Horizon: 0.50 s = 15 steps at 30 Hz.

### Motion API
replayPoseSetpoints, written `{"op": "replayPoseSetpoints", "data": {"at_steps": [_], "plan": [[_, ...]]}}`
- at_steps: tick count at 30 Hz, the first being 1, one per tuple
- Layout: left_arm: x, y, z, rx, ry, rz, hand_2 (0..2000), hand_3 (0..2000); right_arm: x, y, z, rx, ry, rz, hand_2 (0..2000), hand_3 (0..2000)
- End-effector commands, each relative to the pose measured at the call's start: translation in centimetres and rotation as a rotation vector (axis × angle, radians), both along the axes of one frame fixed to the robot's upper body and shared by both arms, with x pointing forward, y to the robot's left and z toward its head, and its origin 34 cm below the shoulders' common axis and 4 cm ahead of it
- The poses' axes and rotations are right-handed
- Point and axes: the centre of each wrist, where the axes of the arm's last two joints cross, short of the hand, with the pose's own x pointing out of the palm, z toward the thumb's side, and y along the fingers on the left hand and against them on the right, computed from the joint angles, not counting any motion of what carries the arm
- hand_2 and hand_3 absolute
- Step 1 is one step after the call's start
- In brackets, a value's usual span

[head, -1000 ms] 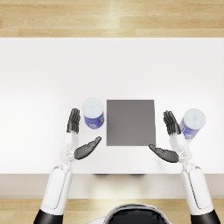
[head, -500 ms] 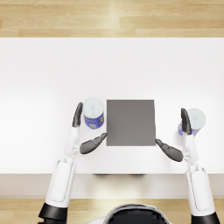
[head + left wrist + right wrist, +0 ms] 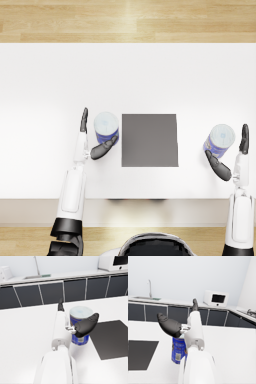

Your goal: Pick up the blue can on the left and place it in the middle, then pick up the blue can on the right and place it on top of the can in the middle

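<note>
head view first: my left hand (image 3: 95,142) is spread around the left blue can (image 3: 106,127), white-lidded, upright on the white tabletop (image 3: 50,90) just left of the dark mat (image 3: 149,140). right of the mat, my right hand (image 3: 231,156) brackets the right blue can (image 3: 219,140), fingers apart.

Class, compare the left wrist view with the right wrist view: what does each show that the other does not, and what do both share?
Only the left wrist view shows the dark left hand beside the left blue can. Only the right wrist view shows the dark right hand, the right blue can and a stove corner. Both show the dark grey square mat, the white table, the sink tap and the white microwave.
</note>
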Motion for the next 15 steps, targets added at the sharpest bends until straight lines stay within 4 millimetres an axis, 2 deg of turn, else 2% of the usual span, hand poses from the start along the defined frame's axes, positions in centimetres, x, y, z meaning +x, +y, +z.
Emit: {"op": "replayPoseSetpoints", "data": {"at_steps": [1,5,10,15], "plan": [[0.8,-0.1,-0.5,-0.003,0.032,0.007,0,0,0.8,-0.6,-1.7,0.014,0.068,-0.019,0,0],[1.1,-0.7,-1.1,-0.003,0.058,-0.004,0,0,1.7,-1.0,-3.0,0.034,0.120,-0.039,0,0],[1.9,-0.9,-2.8,-0.005,0.137,0.010,0,0,3.1,-0.8,-5.7,0.058,0.227,-0.037,0,0],[2.3,-1.4,-3.6,-0.006,0.176,0.006,0,0,3.5,-1.0,-7.7,0.079,0.300,-0.052,0,0]]}}
